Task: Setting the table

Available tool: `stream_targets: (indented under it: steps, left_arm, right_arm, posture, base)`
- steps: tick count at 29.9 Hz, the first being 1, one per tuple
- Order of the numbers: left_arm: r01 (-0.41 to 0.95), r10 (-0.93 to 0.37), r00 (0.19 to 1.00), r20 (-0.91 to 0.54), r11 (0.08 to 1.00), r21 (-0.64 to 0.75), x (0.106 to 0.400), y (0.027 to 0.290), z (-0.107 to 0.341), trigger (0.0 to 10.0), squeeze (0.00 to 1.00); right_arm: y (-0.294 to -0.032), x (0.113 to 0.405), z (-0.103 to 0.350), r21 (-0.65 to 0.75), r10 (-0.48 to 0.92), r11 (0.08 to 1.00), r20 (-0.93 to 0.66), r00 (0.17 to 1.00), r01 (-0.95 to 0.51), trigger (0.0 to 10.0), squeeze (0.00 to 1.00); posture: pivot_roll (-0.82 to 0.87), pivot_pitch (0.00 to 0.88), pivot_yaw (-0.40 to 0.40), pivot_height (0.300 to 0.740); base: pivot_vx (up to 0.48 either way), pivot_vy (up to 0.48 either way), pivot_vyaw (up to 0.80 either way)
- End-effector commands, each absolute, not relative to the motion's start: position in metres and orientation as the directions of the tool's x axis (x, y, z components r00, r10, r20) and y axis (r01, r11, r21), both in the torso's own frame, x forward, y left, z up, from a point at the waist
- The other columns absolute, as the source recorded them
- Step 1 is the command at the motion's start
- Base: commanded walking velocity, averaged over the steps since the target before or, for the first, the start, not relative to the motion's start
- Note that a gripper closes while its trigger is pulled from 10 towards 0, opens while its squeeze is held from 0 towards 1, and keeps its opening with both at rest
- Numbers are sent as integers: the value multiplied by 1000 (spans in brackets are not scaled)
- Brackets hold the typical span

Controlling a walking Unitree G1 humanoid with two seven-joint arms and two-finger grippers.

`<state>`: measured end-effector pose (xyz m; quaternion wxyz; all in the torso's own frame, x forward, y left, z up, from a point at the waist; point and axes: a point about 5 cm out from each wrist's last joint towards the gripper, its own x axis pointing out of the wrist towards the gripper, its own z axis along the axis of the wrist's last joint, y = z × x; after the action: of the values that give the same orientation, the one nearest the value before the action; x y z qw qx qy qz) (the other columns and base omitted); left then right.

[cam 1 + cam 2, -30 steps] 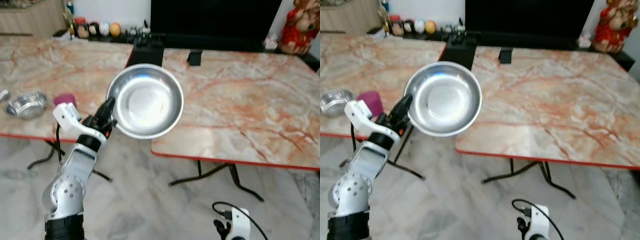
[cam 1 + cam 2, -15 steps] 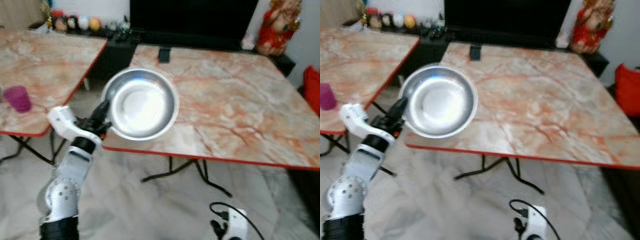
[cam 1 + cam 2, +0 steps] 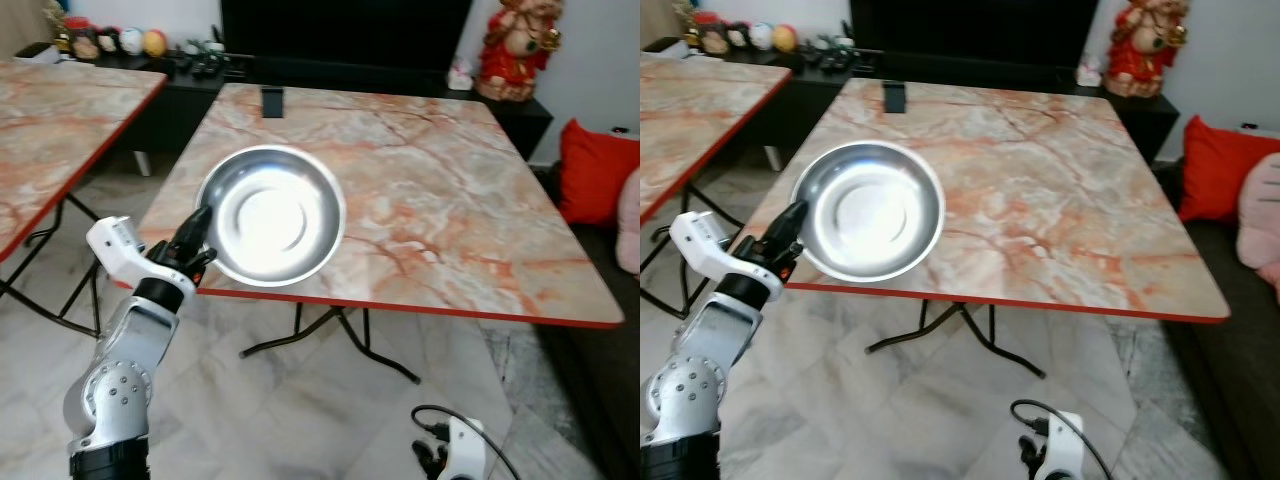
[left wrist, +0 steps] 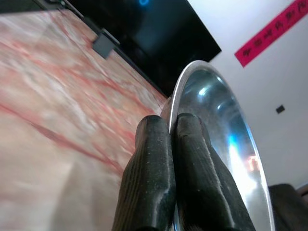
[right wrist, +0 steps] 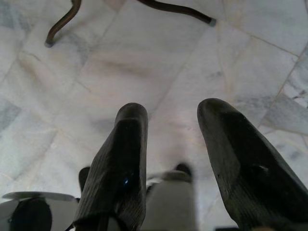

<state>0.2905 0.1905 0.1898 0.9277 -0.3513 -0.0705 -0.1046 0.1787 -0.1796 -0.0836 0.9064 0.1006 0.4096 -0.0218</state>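
Note:
A shiny steel bowl [image 3: 268, 215] is held up by its rim, tilted toward me, over the near left corner of the marble table [image 3: 420, 200]. My left gripper [image 3: 197, 232] is shut on the bowl's left rim. The left wrist view has both black fingers [image 4: 163, 183] pinching the thin metal edge of the bowl [image 4: 226, 144]. Low at my right side hangs my right gripper [image 5: 171, 144], open above the tiled floor with nothing between its fingers.
The table has a red edge and dark folding legs [image 3: 330, 335]. A second marble table [image 3: 50, 110] stands to the left across a gap. At the table's far edge lies a small black object [image 3: 271, 100]; behind are a dark TV and a red figurine, and to the right is a red cushion [image 3: 595, 170].
The camera has turned to the right, so the left table's pink cup and small steel bowl have slid out of view. The bowl stays held in my left gripper, now over the right table's corner.

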Motion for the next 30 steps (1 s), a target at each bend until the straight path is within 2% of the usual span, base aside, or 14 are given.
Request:
stream_targets:
  steps: [1,5,10,12,17,19,23,30]
  left_arm:
    - [295,-187,954,234,726,-622,291,182,197,10000,0]
    - [309,-218,950,223,753,-582,291,185,197,10000,0]
    - [317,-261,948,183,829,-460,295,197,195,10000,0]
    - [331,-303,944,132,877,-350,297,202,192,10000,0]
    - [354,-343,935,90,892,-283,299,206,190,10000,0]
    - [402,-401,914,57,882,-247,298,204,186,10000,0]
    - [420,-429,903,10,879,-226,298,206,178,10000,0]
    - [337,-344,938,50,862,-378,303,212,171,10000,0]
  right_arm:
    - [-190,177,-83,146,11,978,-746,665,147,10000,0]
    - [-190,177,-83,145,9,978,-745,666,148,10000,0]
    - [-190,177,-83,144,9,978,-745,667,148,10000,0]
    - [-191,177,-83,143,8,979,-745,667,148,10000,0]
    - [-191,177,-83,143,8,979,-745,667,148,10000,0]
    - [-191,177,-83,143,9,979,-745,667,147,10000,0]
    - [-191,178,-83,141,5,979,-744,668,149,10000,0]
    - [-190,178,-83,143,9,979,-744,668,147,10000,0]
  posture:
    - [59,0,-44,740]
    - [58,0,-45,740]
    - [58,0,-45,740]
    - [59,0,-42,740]
    - [60,0,-42,740]
    - [58,0,-41,740]
    - [55,0,-37,740]
    - [54,0,-37,740]
  base:
    - [0,-401,0]
    - [0,-404,0]
    - [0,-359,0]
    - [0,0,0]
    - [0,0,0]
    - [0,0,0]
    - [0,0,0]
    - [0,0,0]
